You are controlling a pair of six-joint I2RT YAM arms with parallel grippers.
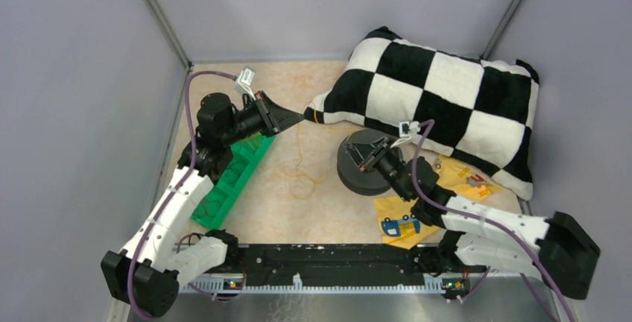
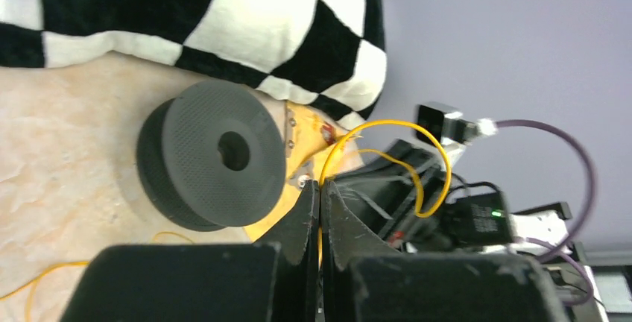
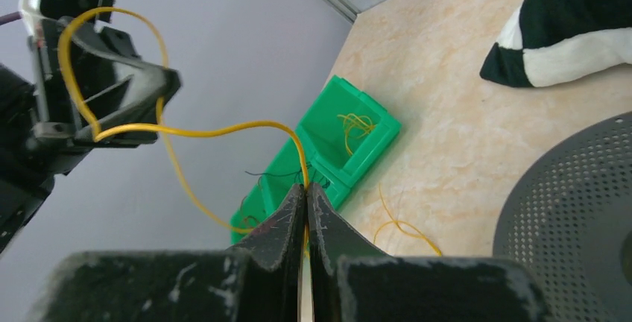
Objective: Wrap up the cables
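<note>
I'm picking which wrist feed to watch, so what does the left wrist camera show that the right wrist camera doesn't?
Only the left wrist view: the whole spool with its centre hole, and most of the pillow.
Only the right wrist view: the green bin with wire scraps inside.
Both: the yellow wire looping between the arms, the left gripper shut on it in one view and the right gripper in the other, plus part of the spool, the pillow and the table.
</note>
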